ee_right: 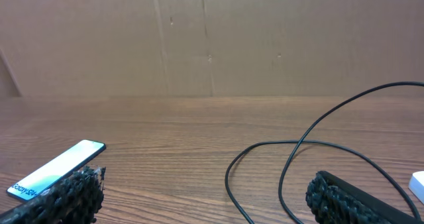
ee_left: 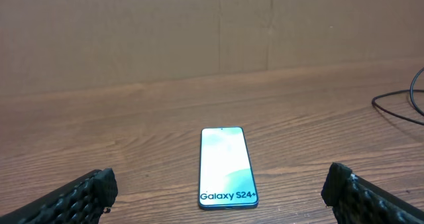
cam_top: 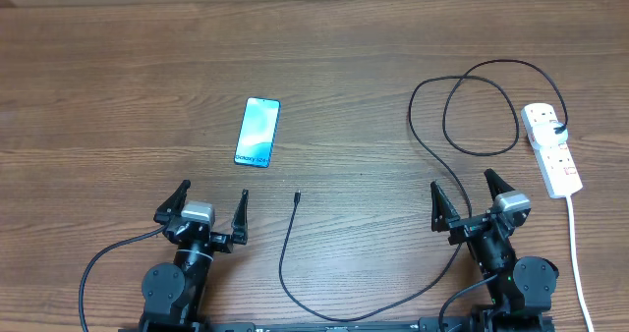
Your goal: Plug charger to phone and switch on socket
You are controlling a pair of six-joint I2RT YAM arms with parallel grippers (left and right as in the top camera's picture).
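The phone (cam_top: 257, 132) lies flat, screen up, left of the table's centre, and shows in the left wrist view as the phone (ee_left: 226, 166) straight ahead of the fingers. The charger (cam_top: 282, 258) is a thin black cable. Its connector tip (cam_top: 296, 195) lies loose on the table between the arms, and it loops at the right up to a black plug (cam_top: 558, 129) seated in the white socket (cam_top: 550, 148). My left gripper (cam_top: 213, 193) is open just short of the phone. My right gripper (cam_top: 462, 183) is open too, near the cable loops (ee_right: 298, 158), holding nothing.
A thick white cord (cam_top: 575, 253) runs from the socket toward the front right edge. A brown cardboard wall (ee_left: 212, 32) stands behind the table. The phone (ee_right: 56, 169) sits at the left in the right wrist view. A stretch of cable (ee_left: 397, 111) shows at the right in the left wrist view.
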